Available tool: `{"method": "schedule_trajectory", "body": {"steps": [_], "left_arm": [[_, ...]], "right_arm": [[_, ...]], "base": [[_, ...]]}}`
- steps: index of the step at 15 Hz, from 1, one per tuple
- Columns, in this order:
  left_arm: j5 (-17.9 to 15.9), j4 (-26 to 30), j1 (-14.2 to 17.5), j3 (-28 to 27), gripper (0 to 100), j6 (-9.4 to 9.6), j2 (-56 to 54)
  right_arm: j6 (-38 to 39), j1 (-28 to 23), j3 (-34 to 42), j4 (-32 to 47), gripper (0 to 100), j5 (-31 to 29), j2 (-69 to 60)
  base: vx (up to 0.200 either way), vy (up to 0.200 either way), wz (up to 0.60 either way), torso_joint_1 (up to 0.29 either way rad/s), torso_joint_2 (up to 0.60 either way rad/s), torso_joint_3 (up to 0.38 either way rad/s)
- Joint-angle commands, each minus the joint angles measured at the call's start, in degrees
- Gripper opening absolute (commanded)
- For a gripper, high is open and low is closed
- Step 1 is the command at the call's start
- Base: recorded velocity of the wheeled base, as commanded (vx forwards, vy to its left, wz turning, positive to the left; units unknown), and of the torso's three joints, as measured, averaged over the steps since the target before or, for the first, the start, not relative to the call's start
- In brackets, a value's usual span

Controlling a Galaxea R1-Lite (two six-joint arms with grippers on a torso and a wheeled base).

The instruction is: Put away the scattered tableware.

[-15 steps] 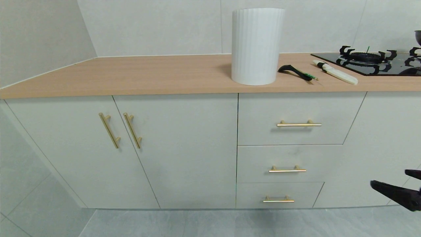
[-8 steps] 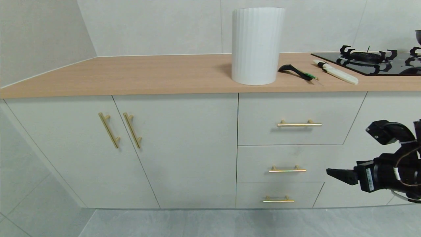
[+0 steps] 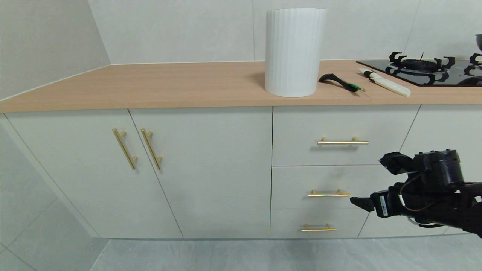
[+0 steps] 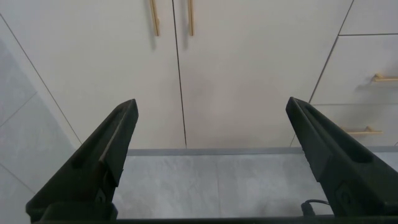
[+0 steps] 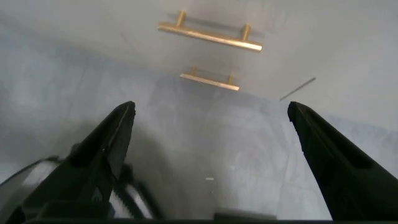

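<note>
The left gripper [image 4: 211, 102] hangs low over the grey floor [image 4: 205, 180], facing the two cupboard doors [image 4: 249, 68], its jaws wide apart with nothing between them. The doors' two gold handles [image 3: 137, 148] stand side by side near the seam.

The right gripper [image 3: 359, 203] is low in front of the drawers, jaws also wide apart and empty. Its tip is just to the right of the middle drawer's handle [image 3: 329, 194], not touching it, about level with the line between the middle drawer and the bottom drawer [image 3: 320, 222]. The top drawer [image 3: 340, 135] is above it. All three drawers and both doors are shut.

Above them runs the wooden worktop [image 3: 169, 84]. On it a tall white ribbed canister [image 3: 293, 52] stands upright over the left edge of the drawer stack. Just to its right lies a black tool [image 3: 339, 82] with a green tip, flat on the wood. Near that, farther right, lies a white knife [image 3: 384, 81], also flat, slanting beside the front left corner of the black hob [image 3: 425, 73]. The tool and knife are apart from each other, well above the right gripper. Pale tiled wall [image 3: 180, 30] closes the back.
</note>
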Motion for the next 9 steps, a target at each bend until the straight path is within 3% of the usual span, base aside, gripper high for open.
{"method": "schedule_trajectory", "body": {"steps": [1,4,9], "left_arm": [[0.00,-0.02,0.00,0.00,100,0.00,0.00],[0.00,-0.02,0.00,0.00,100,0.00,0.09],[0.00,-0.02,0.00,0.00,100,0.00,0.00]], "right_arm": [[-0.06,1.02,2.58,-7.41,100,-1.91,9.69],[0.20,1.29,3.11,-16.73,100,-3.76,15.41],[2.31,1.20,-9.19,-10.66,100,-3.93,20.68]], "base": [[0.000,0.000,0.00,0.000,0.00,0.000],[0.000,0.000,0.00,0.000,0.00,0.000],[0.000,0.000,0.00,0.000,0.00,0.000]]}}
